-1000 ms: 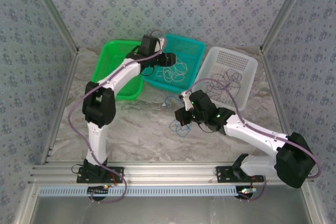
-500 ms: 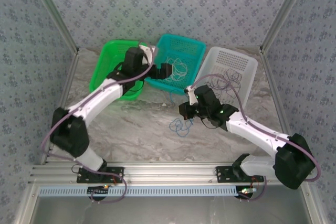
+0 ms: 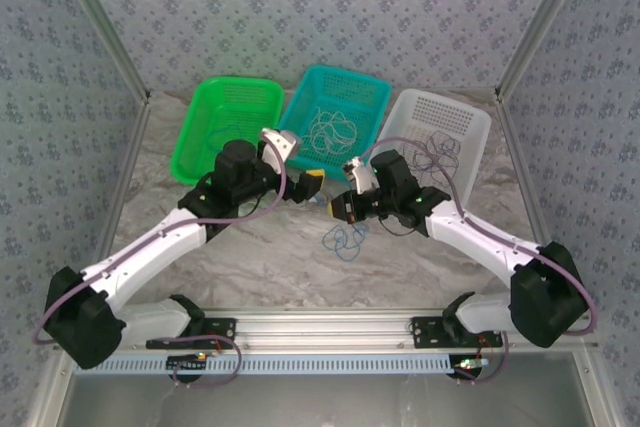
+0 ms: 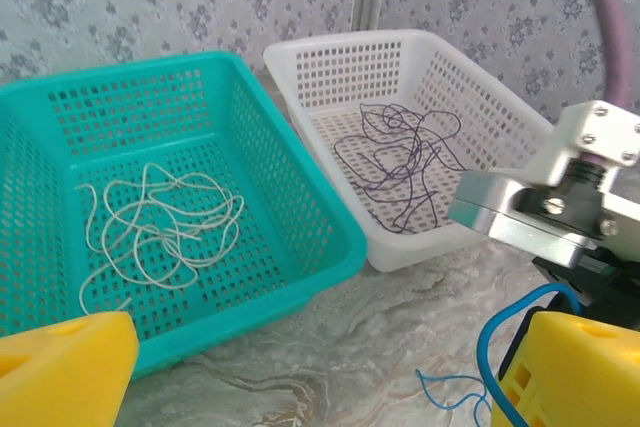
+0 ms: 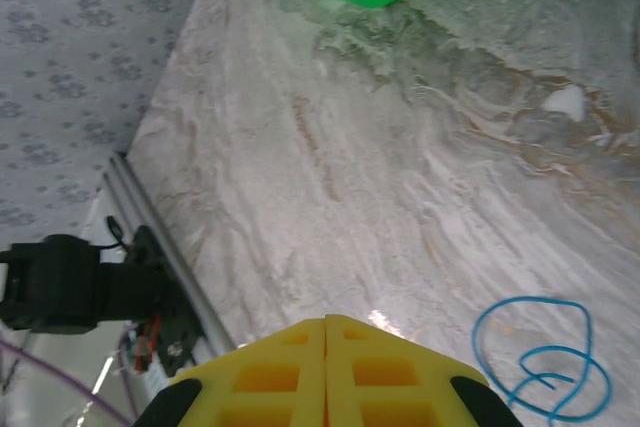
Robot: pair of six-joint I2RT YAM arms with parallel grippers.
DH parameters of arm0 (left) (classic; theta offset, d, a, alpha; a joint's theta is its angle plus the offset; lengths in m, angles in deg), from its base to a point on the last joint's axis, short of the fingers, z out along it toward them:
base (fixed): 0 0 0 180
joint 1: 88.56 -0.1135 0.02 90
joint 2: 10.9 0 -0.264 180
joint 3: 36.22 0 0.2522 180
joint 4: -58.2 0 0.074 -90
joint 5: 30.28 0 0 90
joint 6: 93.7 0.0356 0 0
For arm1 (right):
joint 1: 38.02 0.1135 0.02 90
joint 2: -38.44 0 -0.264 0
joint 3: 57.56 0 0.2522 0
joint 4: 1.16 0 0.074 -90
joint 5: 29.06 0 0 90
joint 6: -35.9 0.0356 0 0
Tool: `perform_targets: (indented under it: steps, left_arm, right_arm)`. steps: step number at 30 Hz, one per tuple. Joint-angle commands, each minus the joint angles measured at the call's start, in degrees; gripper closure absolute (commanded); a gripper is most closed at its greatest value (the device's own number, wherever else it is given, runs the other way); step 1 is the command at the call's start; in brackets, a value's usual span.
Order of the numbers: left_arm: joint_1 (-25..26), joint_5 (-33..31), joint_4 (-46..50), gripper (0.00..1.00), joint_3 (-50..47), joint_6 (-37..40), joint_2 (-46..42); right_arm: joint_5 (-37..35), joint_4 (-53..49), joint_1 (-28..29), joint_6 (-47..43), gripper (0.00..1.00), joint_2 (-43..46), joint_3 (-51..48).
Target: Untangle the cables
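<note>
Near tabletop [image 3: 250, 257] edge: open marble, room to move. Centre: blue cable [image 3: 346, 240] lying loose. Just beyond: left end effector [image 3: 312, 187] spread wide; right end effector [image 3: 338, 209] fingers together. Far edge: green basket [image 3: 228, 127]; teal basket [image 3: 372, 97] holding white cables [image 3: 330, 132]; white basket [image 3: 450, 112] holding dark cables [image 3: 425, 157].

At the back of the counter [image 3: 260, 257] stand the left basket [image 3: 228, 119], middle basket [image 3: 356, 75] and right basket [image 3: 447, 110], side by side. A cable bunch [image 3: 330, 130] lies in the middle basket, another bunch [image 3: 430, 159] in the right one. A loose cable [image 3: 345, 240] lies on the counter before the middle basket.
</note>
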Motion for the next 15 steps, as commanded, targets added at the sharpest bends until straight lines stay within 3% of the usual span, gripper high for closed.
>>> perform_targets:
  steps: [1, 8, 15]
  left_arm:
    - [1.03, -2.65, -4.21, 0.01, -0.55, 2.83, -3.40]
    - [1.08, -6.51, -1.03, 0.01, -1.21, 6.34, -9.34]
    - [2.15, -5.97, 2.31, 0.01, -1.53, 8.95, -10.84]
  right_arm:
    - [6.62, -1.51, -1.18, 1.73, 1.00, -1.69, 2.14]
    - [12.14, -1.72, -2.72, 3.84, 1.00, -4.42, 2.92]
    - [19.14, -1.44, -2.67, 7.37, 1.00, -6.47, 4.98]
